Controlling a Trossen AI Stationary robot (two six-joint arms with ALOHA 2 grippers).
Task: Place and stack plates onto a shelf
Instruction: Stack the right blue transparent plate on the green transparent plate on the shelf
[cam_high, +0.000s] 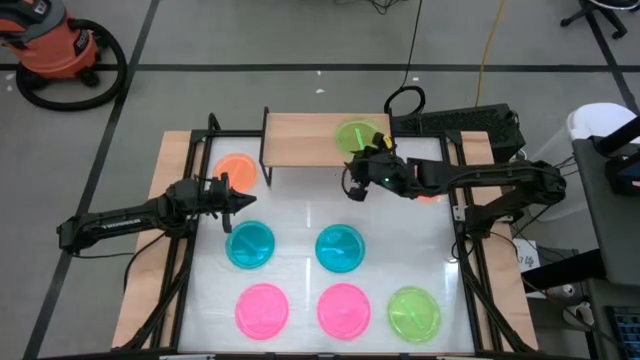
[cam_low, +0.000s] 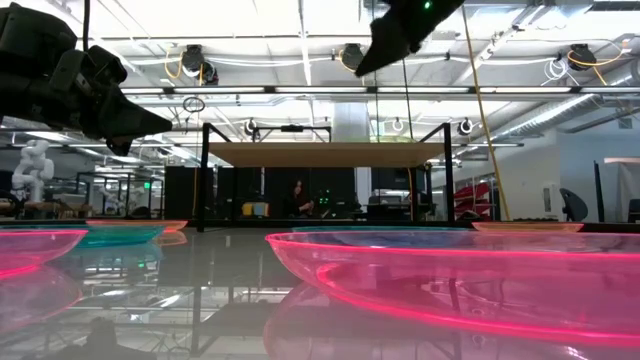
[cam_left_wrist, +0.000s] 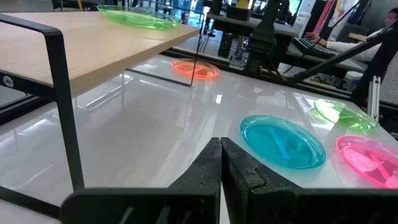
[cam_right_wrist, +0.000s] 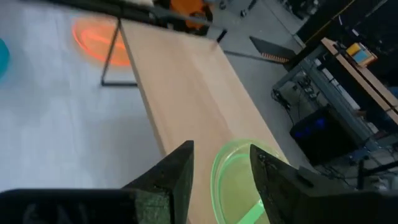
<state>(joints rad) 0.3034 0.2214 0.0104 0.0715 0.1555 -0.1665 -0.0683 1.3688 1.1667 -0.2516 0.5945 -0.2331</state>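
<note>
The light-wood shelf (cam_high: 300, 140) stands at the table's far side. One lime green plate (cam_high: 357, 135) lies flat on its right half, also seen in the right wrist view (cam_right_wrist: 239, 180). My right gripper (cam_high: 356, 186) hangs open above the shelf's near edge, high over the board in the low view (cam_low: 375, 60), touching nothing. My left gripper (cam_high: 240, 200) is shut and empty, hovering near the orange plate (cam_high: 237, 170) at the shelf's left end. Two cyan plates (cam_high: 250, 245) (cam_high: 340, 248), two pink plates (cam_high: 262, 310) (cam_high: 343, 310) and a green plate (cam_high: 413, 313) lie on the table.
A second orange plate (cam_high: 430, 196) lies partly under my right arm, right of the shelf. The shelf's black legs (cam_left_wrist: 65, 112) stand close to my left gripper. The shelf's left half (cam_right_wrist: 186, 81) is bare. Bare table shows between the shelf and the cyan plates (cam_high: 300, 205).
</note>
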